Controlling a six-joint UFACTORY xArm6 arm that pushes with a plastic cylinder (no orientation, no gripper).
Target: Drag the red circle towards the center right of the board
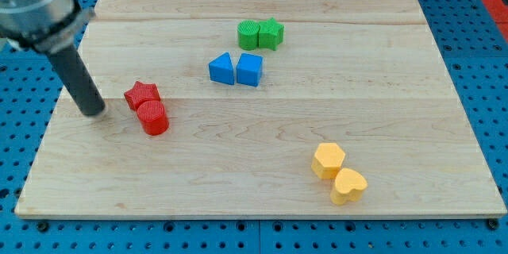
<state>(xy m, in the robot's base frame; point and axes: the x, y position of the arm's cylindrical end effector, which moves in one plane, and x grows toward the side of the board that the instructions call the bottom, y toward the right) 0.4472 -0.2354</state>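
Observation:
The red circle, a short red cylinder, stands on the wooden board at the view's left of centre. A red star touches it from the upper left. My tip rests on the board to the left of both red blocks, a small gap away from them, not touching either.
A blue triangle and a blue cube sit side by side above centre. A green circle and a green star sit near the top. A yellow hexagon and a yellow heart lie at the lower right.

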